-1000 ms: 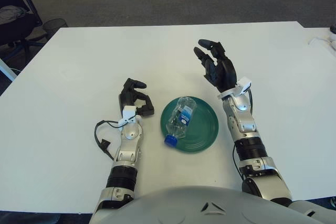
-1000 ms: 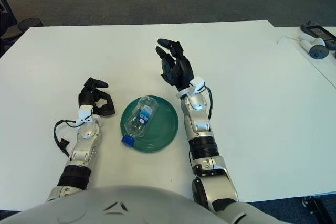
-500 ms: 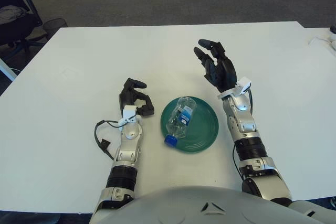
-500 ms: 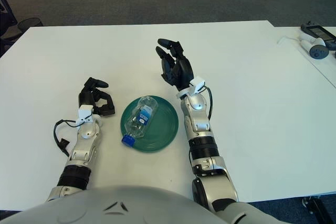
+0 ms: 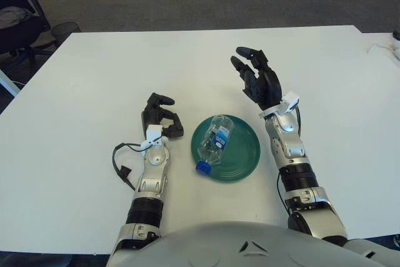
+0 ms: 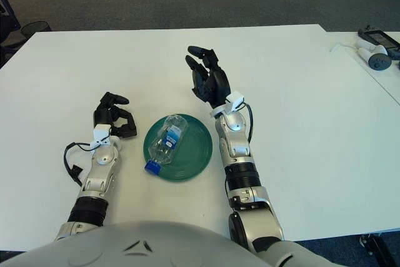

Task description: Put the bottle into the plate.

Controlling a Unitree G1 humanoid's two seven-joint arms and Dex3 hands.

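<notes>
Your right eye view catches grey devices [image 6: 374, 47] on a neighbouring surface at far right; your left eye view instead shows a black chair [image 5: 19, 20] at far left. The clear, crinkled plastic bottle [image 5: 212, 142] lies on its side in the round green plate [image 5: 240, 154], its blue cap [image 5: 202, 167] poking over the near-left rim. Your right hand [image 5: 257, 82] is raised beyond the plate with fingers [image 5: 245, 50] released, apart from the bottle. Your left hand [image 5: 160, 117] rests on the white counter [image 5: 94, 79] just left of the plate, fingers clenched, holding nothing.
</notes>
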